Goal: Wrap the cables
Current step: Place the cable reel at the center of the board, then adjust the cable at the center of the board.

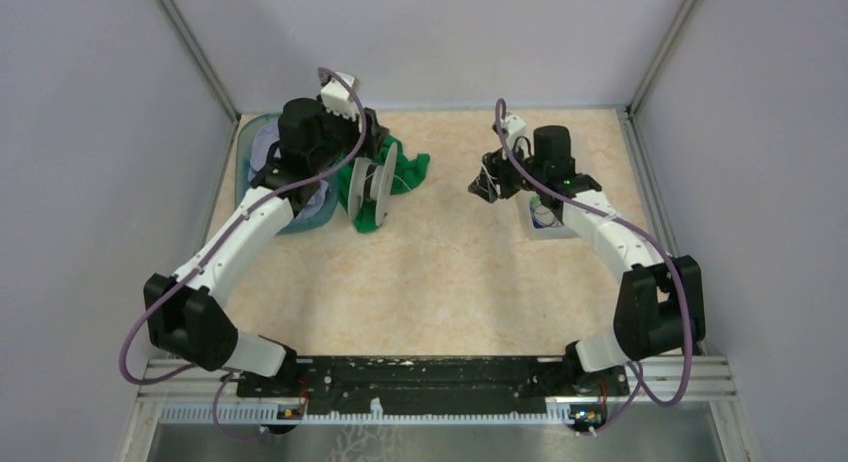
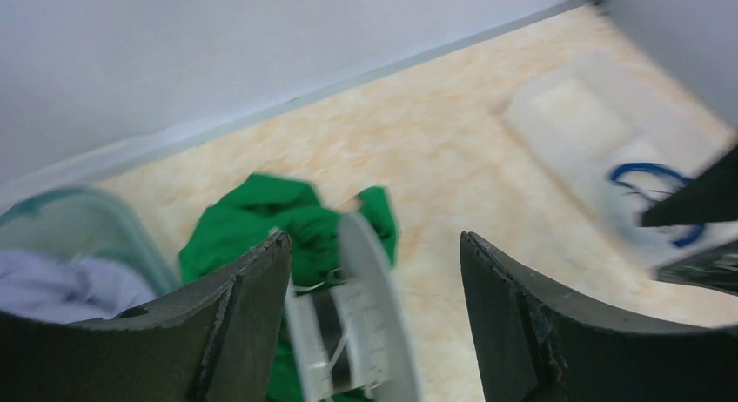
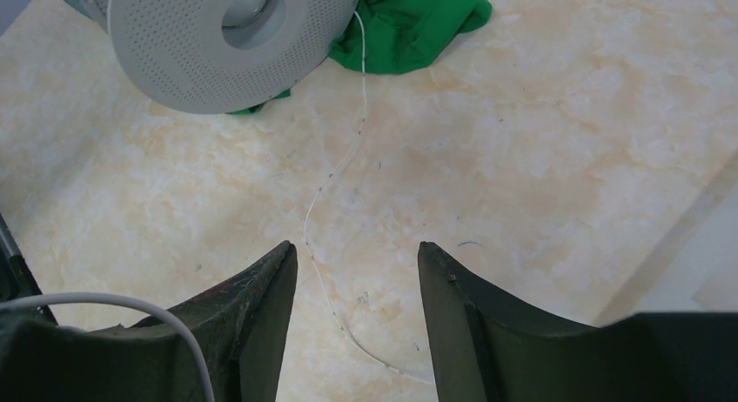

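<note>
From the pale-grey spool (image 3: 226,36), the hair-thin whitish cable (image 3: 335,171) trails over the marbled tabletop (image 3: 540,141) and passes beneath the right gripper (image 3: 357,245), whose jaws stand apart and pinch nothing. The dark blue cable (image 2: 622,174) lies looped in a white tray (image 2: 574,115), well right of the spool. The left gripper (image 2: 374,241) hangs over the spool, wide and empty. A green cloth (image 3: 409,23) lies under the spool.

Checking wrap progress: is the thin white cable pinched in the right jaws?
No, the whitish cable lies loose on the table, trailing from the spool down between the open, separated jaws.
</note>
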Action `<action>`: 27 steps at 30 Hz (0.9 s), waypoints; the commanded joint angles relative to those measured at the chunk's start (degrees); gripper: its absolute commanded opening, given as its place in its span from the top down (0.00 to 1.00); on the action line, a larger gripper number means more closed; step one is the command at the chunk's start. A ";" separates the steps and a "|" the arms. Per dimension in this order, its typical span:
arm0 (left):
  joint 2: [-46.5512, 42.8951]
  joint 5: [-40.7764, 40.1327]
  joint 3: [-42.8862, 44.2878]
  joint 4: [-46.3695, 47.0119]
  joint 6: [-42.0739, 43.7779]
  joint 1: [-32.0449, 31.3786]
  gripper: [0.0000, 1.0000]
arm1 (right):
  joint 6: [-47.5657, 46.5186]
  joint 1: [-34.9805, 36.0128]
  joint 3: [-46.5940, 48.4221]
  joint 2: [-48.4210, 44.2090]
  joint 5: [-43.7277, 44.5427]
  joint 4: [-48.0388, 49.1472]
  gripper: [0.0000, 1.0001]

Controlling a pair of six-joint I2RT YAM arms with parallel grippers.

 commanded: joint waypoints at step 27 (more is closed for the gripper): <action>18.61 31.24 23.24 -5.36 -25.38 -15.13 0.57 | 6.54 4.65 1.30 -3.77 21.22 2.60 0.49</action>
